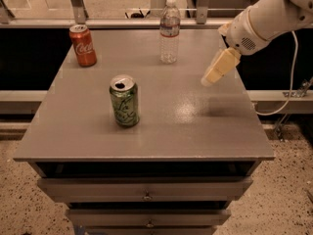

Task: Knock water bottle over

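The water bottle (169,31) stands upright near the back edge of the grey table (161,126), a clear ribbed bottle with a white cap and a thin label band. My gripper (211,77) hangs from the white arm at the right, above the table's right side, pointing down and left. It is to the right of the bottle and a little nearer the front, apart from it by roughly a bottle's height.
A red cola can (82,45) stands at the back left. A green soda can (124,101) stands left of the middle, nearer the front. Drawers sit below the table top. A rail runs behind the table.
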Controlling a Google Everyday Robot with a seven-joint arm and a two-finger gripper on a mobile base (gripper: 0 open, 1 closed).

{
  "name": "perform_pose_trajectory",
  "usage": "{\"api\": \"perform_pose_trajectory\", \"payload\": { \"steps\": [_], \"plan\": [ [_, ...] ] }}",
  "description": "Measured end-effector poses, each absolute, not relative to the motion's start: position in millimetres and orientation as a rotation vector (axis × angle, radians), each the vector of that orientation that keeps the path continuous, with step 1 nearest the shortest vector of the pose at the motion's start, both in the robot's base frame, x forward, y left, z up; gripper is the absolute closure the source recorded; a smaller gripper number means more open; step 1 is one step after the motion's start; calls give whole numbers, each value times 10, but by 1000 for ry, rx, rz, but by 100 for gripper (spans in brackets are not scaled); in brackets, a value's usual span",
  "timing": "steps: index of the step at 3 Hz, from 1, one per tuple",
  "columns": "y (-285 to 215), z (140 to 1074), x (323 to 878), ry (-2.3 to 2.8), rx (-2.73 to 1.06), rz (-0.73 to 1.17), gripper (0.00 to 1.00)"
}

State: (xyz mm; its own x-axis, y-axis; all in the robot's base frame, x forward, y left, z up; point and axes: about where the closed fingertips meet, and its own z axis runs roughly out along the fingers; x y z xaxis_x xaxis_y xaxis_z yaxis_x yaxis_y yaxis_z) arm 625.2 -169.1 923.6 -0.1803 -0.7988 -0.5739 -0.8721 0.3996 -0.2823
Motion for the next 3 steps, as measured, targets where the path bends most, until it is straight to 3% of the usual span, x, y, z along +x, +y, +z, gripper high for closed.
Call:
{"api": "perform_pose_trajectory", "payload": {
  "steps": [3],
  "plan": [
    [-1398, 9164, 7387, 1785, -1163, 339, 0]
  ]
}}
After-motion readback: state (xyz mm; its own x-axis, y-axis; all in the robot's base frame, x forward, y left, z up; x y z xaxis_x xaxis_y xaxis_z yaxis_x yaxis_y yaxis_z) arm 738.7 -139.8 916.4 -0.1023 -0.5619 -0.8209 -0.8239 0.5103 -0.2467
